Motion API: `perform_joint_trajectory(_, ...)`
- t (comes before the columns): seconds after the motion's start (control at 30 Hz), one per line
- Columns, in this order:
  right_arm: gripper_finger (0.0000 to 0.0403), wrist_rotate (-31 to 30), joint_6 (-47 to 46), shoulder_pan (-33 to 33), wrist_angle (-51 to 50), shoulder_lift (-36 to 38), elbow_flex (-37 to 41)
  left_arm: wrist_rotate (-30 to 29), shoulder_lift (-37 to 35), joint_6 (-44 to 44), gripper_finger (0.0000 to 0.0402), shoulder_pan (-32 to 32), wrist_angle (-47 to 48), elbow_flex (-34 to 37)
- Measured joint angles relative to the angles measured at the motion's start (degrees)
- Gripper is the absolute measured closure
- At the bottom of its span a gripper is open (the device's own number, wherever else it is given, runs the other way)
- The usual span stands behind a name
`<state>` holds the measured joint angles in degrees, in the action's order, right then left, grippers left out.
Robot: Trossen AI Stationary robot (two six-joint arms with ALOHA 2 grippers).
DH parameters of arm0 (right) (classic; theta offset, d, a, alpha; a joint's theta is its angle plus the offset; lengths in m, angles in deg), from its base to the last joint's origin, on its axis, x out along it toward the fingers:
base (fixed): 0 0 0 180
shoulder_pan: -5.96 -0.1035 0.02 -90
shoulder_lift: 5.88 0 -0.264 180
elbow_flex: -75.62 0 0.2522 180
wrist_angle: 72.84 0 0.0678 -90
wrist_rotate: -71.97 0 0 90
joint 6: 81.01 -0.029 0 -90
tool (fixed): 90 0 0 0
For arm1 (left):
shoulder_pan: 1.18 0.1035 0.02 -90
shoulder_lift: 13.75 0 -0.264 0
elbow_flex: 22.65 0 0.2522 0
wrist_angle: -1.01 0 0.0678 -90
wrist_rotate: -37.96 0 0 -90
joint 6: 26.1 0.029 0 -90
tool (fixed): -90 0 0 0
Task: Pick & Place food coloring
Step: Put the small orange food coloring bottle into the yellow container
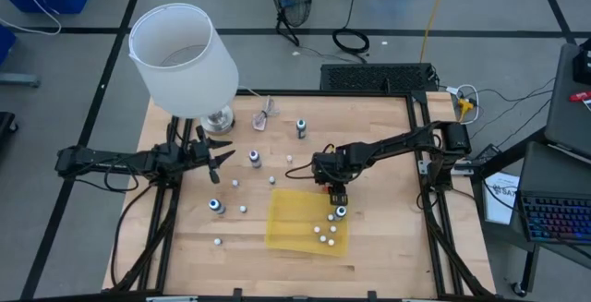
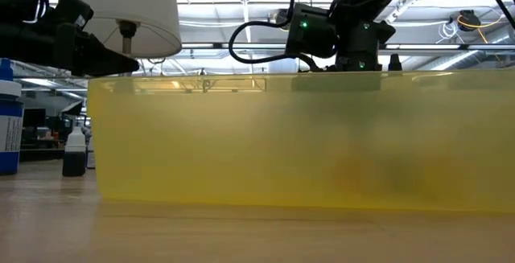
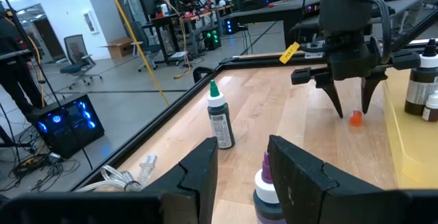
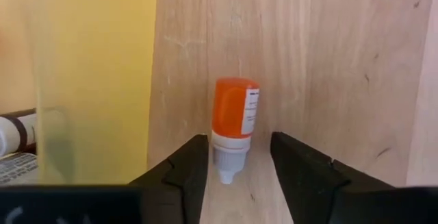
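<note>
The food coloring bottles are scattered over the wooden table, and several sit in the yellow tray (image 1: 295, 219). A small orange bottle (image 4: 236, 118) with a pale cap lies on the wood beside the tray's far edge (image 1: 331, 188). My right gripper (image 4: 236, 176) points down over it, open, one finger on either side of the cap with gaps showing. In the left wrist view my right gripper (image 3: 352, 97) hangs just above that orange bottle (image 3: 355, 118). My left gripper (image 3: 239, 176) is open and level at the table's left (image 1: 220, 159), with a purple-capped bottle (image 3: 267, 190) just past its fingertips.
A white-shaded lamp (image 1: 185, 62) stands at the far left, with a clear pinkish object (image 1: 266, 115) beside it. A green-capped dark bottle (image 3: 219, 118) stands at the far middle (image 1: 301, 128). Tiny pale bottles (image 1: 243, 209) dot the wood left of the tray.
</note>
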<state>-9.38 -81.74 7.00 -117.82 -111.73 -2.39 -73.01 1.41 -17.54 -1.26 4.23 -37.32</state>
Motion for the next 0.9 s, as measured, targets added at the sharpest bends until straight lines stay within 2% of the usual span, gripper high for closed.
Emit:
perform_joint_trajectory(0.13, 0.0279, -0.2, 0.1, 0.1, 0.1, -0.1, 0.0, 0.0, 0.0, 0.0, 0.0270, 0.0, 0.0, 0.0)
perform_joint_trajectory(0.37, 0.0363, -0.6, 2.3, 0.1, 0.2, -0.2, 0.0, 0.0, 0.0, 0.0, 0.0270, 0.0, 0.0, 0.0)
perform_joint_trajectory(0.63, 0.0367, -2.4, 3.2, 0.0, -0.1, 0.8, 0.0, 0.0, 0.0, 0.0, 0.0270, 0.0, 0.0, 0.0)
perform_joint_trajectory(0.9, 0.0367, -5.0, 3.3, -0.1, 0.7, 9.3, 0.1, 0.0, 0.0, 0.0, 0.0270, 0.0, 0.0, 0.0)
